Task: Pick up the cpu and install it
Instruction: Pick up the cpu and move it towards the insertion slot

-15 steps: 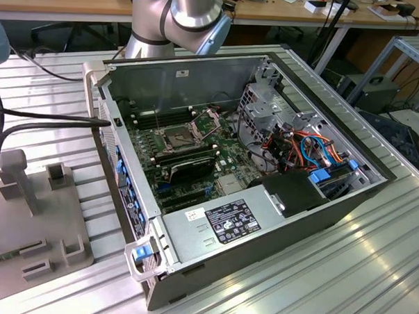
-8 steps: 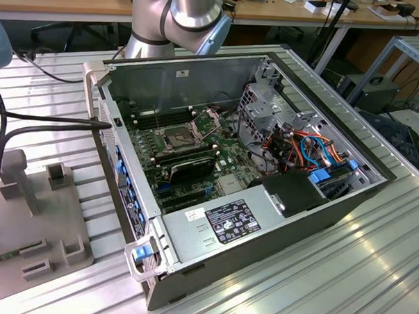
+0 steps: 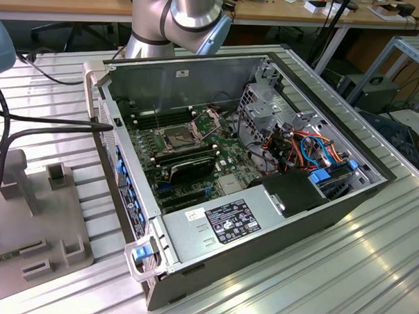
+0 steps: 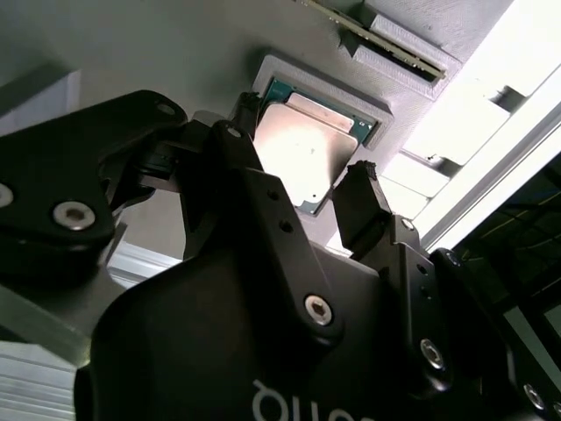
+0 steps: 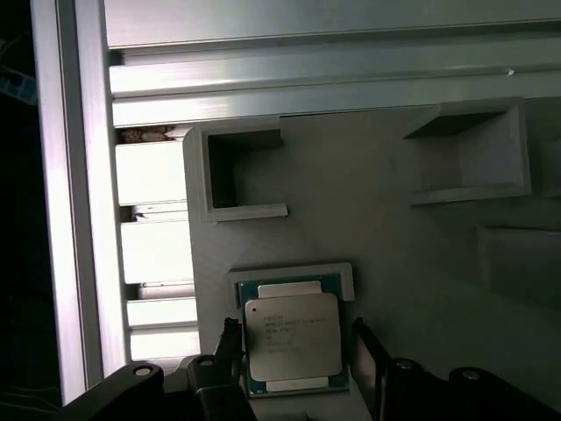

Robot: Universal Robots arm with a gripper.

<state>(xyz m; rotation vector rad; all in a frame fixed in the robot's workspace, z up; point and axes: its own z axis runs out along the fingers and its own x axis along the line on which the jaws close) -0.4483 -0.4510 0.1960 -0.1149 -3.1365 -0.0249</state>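
Open computer case (image 3: 250, 173) sits beside the grey fixture plate (image 3: 26, 218) on the bench (image 5: 158, 254); the cpu (image 5: 291, 340) lies flat in a shallow framed pocket near that plate's edge. Empty pincer (image 5: 296, 344) is spread wide and straddles the pocket, one finger on each opposite side of the cpu, chip directly between them. Fingertips look just clear of its edges, contact can't be confirmed; pincer body cuts off the cpu's near edge.

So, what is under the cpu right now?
The cpu sits in a framed recess of the grey holder. The recess floor beneath is hidden by the chip.
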